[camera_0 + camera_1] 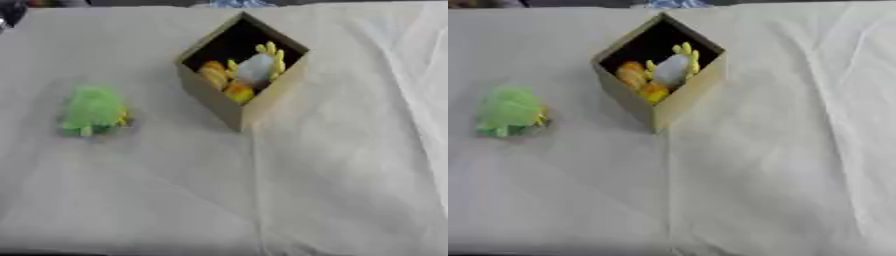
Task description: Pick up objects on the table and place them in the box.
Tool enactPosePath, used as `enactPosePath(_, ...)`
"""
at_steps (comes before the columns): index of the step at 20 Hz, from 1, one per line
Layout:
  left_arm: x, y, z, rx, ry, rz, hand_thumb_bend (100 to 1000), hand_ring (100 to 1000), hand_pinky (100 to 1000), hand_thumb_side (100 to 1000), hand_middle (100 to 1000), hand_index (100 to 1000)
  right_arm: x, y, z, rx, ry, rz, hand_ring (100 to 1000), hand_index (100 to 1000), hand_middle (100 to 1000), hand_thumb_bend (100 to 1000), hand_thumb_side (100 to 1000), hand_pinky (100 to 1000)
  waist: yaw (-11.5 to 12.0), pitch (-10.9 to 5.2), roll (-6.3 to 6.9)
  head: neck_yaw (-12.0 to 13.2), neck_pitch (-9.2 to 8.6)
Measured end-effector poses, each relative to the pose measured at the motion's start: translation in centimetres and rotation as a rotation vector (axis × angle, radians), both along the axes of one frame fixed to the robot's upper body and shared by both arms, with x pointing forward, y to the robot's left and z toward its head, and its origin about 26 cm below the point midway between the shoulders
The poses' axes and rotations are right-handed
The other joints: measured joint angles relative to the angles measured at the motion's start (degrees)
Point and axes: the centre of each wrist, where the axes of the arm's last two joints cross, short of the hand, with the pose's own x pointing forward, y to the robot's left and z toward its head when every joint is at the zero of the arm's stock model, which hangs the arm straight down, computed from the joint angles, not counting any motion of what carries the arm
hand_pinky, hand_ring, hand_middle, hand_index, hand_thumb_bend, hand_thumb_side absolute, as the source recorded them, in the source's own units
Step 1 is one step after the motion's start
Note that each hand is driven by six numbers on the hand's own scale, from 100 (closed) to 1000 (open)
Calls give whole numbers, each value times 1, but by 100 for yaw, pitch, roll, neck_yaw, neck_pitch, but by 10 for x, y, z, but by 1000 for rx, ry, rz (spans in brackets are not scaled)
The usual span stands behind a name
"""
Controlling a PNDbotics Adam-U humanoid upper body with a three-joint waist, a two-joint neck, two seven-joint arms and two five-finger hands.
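A brown cardboard box [262, 102] stands open on the white cloth, turned with one corner toward me. Inside it lie a white and yellow soft thing [259, 65] and orange-yellow round things [217, 76]. A green soft toy [92, 110] with small yellow bits lies on the cloth to the left of the box, apart from it. Part of my left hand shows in the left eye view.
The table is covered by a wrinkled white cloth [332, 180] with a crease running from the box toward the front edge. Part of my left hand shows at the far left corner, and bits of colour show beyond the far edge.
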Motion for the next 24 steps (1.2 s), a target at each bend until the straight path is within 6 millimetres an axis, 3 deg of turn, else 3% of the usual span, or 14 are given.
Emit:
enactPosePath(6,10,-14,2,125,239,-65,607,803,839,538,774,875,0,-3,-2,39,-15,12,807,833,675,100,502,905,-5,0,21,38,0)
enactPosePath(13,21,-30,-6,156,424,-127,664,826,854,496,805,893,3,-6,-17,91,36,-6,792,823,656,100,529,908,-28,0,26,79,1)
enactPosePath(17,30,-39,-8,167,489,-155,699,829,856,427,805,884,5,-6,-26,142,62,-7,788,822,651,100,525,909,-30,0,55,84,1)
enactPosePath(24,53,-50,-24,205,579,-149,684,833,855,256,811,876,6,-5,-31,187,77,-3,784,821,646,100,524,911,-82,8,52,120,-8)
